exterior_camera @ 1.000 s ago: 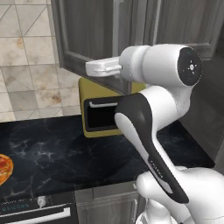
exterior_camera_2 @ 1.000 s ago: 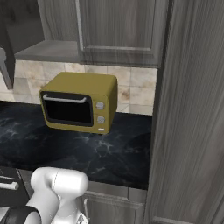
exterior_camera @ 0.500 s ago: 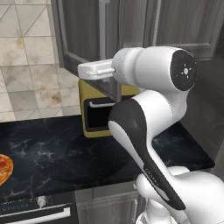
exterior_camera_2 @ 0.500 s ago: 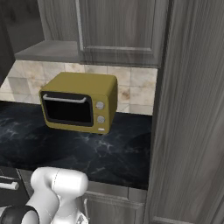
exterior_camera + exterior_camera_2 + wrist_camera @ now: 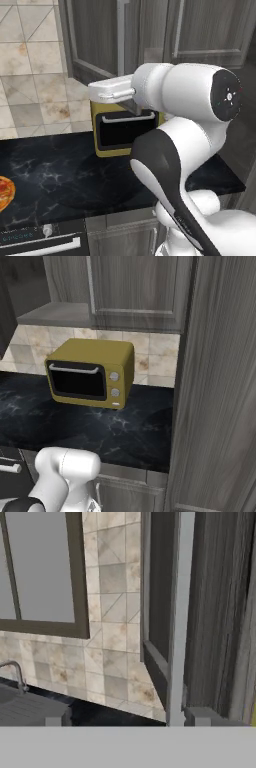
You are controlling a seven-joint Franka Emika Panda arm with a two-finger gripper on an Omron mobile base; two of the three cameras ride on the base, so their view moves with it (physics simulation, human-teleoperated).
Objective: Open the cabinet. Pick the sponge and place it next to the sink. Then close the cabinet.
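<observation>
The cabinet (image 5: 165, 35) hangs on the wall above the yellow microwave (image 5: 90, 373), which stands on the dark bench (image 5: 75, 426). Its left door (image 5: 92, 42) is swung out towards us, and the grey shelf (image 5: 55, 313) behind it is exposed. Where the sponge lies we cannot tell.

In the hand view the pincer (image 5: 125, 721) has its tips apart. The door's long silver handle (image 5: 176, 622) runs upright between them, close to the right tip, and nothing is clamped. Beyond it, low on the left, are the sink (image 5: 25, 704) and its tap (image 5: 15, 672) under a window (image 5: 40, 572).

We judge the door to be stiff, fairly heavy and hinged, so it will only move along its arc. The handle is smooth metal and may slip. The best hold is square across the bar near its middle, pulling or pushing along the swing rather than twisting. The sponge should be light and soft, so a gentle squeeze across its narrow side ought to do.
</observation>
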